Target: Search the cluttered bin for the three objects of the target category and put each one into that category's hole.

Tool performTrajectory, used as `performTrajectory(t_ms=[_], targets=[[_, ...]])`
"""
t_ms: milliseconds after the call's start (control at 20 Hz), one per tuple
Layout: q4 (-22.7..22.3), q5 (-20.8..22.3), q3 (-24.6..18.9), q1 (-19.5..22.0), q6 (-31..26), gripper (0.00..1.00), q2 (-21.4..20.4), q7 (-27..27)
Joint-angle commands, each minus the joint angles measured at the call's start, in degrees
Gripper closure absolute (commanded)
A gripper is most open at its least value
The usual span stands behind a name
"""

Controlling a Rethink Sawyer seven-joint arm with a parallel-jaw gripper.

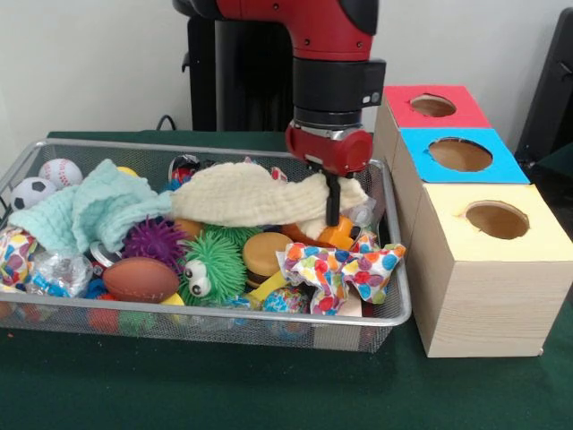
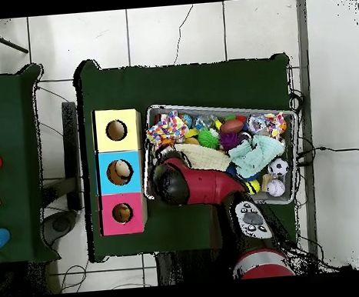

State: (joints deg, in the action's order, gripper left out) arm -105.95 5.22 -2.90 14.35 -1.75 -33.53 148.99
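Lifting cream cloth (image 1: 251, 195) w/ fingers (image 1: 332, 204)

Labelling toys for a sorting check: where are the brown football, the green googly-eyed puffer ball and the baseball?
brown football (image 1: 140, 279), front view, upper side.
green googly-eyed puffer ball (image 1: 213, 264), front view, body centre.
baseball (image 1: 60, 172), front view, centre.

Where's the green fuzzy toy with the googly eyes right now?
In the front view, the green fuzzy toy with googly eyes sits near the wire basket's front middle, between the brown toy football and the toy hamburger.

A glossy red arm (image 1: 309, 22) with a black cylindrical wrist band — ending in a rounded red cap (image 1: 329, 148).
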Motion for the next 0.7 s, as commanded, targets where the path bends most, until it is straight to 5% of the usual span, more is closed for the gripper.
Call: performTrajectory(t_ms=[50,350,650,700], targets=[[-5.3,-4.2,2.8,-0.8,-2.2,1.00,1.0,9.7],[-5.8,-6.4,3.5,-2.2,-4.8,1.00,0.9,8.9],[-1.5,-1.1,11.5,-4.0,-6.1,1.00,3.8,1.2],[-1.5,-0.2,11.7,-3.5,-4.8,0.00,4.3,0.5]])
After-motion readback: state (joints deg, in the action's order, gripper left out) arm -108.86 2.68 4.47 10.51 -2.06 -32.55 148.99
